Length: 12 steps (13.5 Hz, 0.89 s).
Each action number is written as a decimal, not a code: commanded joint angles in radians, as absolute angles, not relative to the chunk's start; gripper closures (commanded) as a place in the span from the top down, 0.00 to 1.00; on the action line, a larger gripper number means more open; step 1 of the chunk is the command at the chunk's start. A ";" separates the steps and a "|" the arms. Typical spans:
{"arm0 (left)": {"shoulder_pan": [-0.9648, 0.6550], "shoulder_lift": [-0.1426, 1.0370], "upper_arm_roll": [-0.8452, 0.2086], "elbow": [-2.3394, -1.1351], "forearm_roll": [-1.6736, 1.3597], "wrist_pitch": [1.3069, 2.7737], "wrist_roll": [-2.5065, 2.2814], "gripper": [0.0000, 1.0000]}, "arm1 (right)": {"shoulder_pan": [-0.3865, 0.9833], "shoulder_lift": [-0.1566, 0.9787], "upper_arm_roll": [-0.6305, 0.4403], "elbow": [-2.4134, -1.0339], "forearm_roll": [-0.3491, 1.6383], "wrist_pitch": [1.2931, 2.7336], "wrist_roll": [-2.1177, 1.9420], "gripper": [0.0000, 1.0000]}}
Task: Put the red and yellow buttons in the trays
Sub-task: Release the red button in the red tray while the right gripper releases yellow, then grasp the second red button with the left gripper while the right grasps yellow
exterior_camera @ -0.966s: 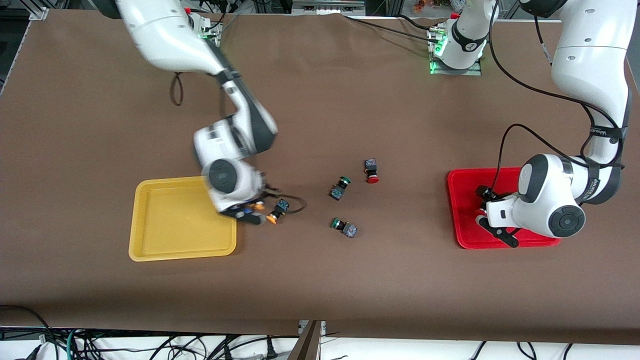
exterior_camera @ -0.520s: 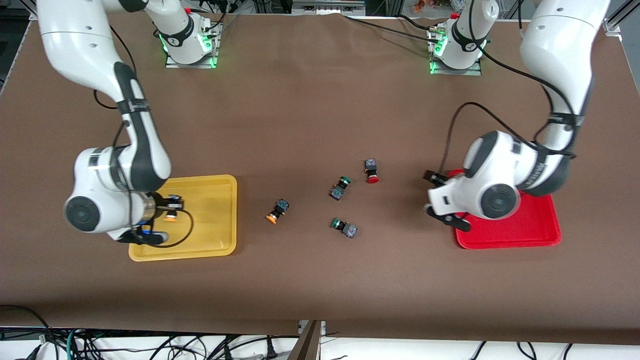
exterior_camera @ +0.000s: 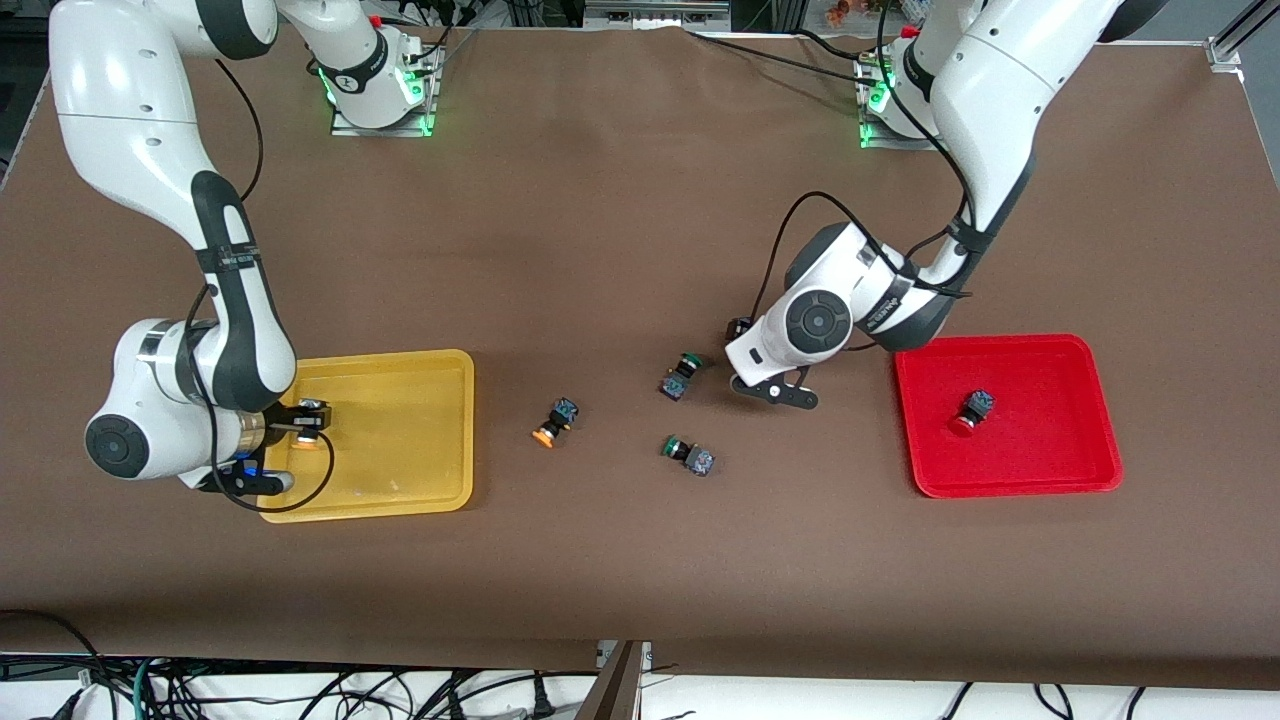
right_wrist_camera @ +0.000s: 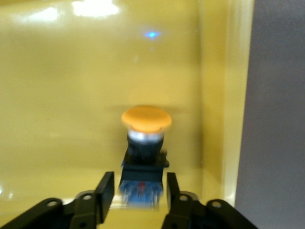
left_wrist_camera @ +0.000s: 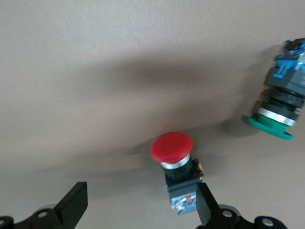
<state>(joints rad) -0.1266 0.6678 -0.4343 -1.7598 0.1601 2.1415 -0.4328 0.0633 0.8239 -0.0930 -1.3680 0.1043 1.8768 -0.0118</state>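
My right gripper (exterior_camera: 290,445) is low in the yellow tray (exterior_camera: 420,430), at the end toward the right arm. Its fingers stand slightly apart on either side of a yellow button (right_wrist_camera: 145,119), with a thin gap on each side (right_wrist_camera: 138,195). My left gripper (exterior_camera: 762,372) is wide open over a red button (left_wrist_camera: 174,152) lying on the table. One finger (left_wrist_camera: 205,210) is beside its body (left_wrist_camera: 138,207). Another red button (exterior_camera: 972,410) lies in the red tray (exterior_camera: 1000,490). A second yellow button (exterior_camera: 553,422) lies on the table between the trays.
Two green-capped buttons (exterior_camera: 680,377) (exterior_camera: 690,455) lie on the brown table close to my left gripper. One also shows in the left wrist view (left_wrist_camera: 279,109). The yellow tray's rim (right_wrist_camera: 238,95) runs close beside the right gripper.
My left gripper left a red button in the red tray and moved over the red button on the table. My right gripper carried a yellow button from the table into the yellow tray.
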 commanded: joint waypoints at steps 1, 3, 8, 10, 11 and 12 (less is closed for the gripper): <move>-0.140 0.601 -0.433 -1.868 0.187 2.242 -0.555 1.00 | 0.073 0.798 -0.072 -1.358 0.095 1.876 -0.011 1.00; -0.170 0.606 -0.431 -1.891 0.187 2.299 -0.623 1.00 | 0.139 0.776 -0.071 -1.327 0.101 1.838 0.044 1.00; -0.176 0.617 -0.431 -1.917 0.187 2.356 -0.650 0.60 | 0.334 0.772 -0.069 -1.255 0.104 1.858 0.524 1.00; -0.172 0.617 -0.428 -1.917 0.187 2.347 -0.650 0.08 | 0.415 0.788 -0.069 -1.252 0.103 1.948 0.711 1.00; -0.167 0.612 -0.426 -1.916 0.187 2.342 -0.649 0.00 | 0.452 0.805 -0.069 -1.255 0.104 1.997 0.794 1.00; -0.163 0.604 -0.426 -1.911 0.187 2.318 -0.646 0.00 | 0.484 0.825 -0.069 -1.256 0.104 2.041 0.877 1.00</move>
<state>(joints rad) -0.1721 0.6475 -0.4293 -1.8877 0.1601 2.3408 -0.6245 0.4349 0.7840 -0.0608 -1.2672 0.1061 1.9733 0.7415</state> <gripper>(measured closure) 0.524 0.000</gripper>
